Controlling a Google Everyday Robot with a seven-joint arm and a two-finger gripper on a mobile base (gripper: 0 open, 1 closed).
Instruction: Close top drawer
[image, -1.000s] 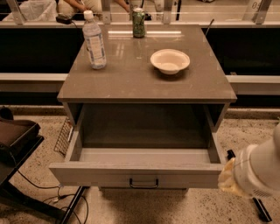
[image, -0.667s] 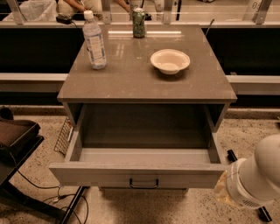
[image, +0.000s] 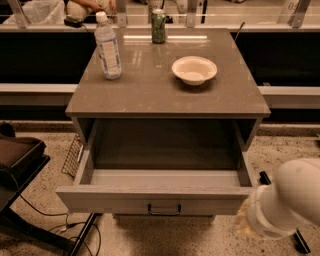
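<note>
The top drawer (image: 155, 199) of the grey cabinet is pulled far out and looks empty inside. Its flat front panel faces me, with a small dark loop handle (image: 164, 210) at the centre. My gripper (image: 245, 223) is at the lower right, just beside the right end of the drawer front, at the tip of the white arm (image: 290, 202). It does not touch the handle. The lower drawers are hidden under the open one.
On the cabinet top (image: 165, 95) stand a water bottle (image: 108, 47), a green can (image: 158, 25) and a cream bowl (image: 194, 69). A dark stand (image: 17, 160) with cables is at the left. A wire rack (image: 72, 155) leans against the cabinet's left side. The floor is speckled.
The white arm has sunk a little lower at the right of the drawer front. The drawer stays open as far as before.
</note>
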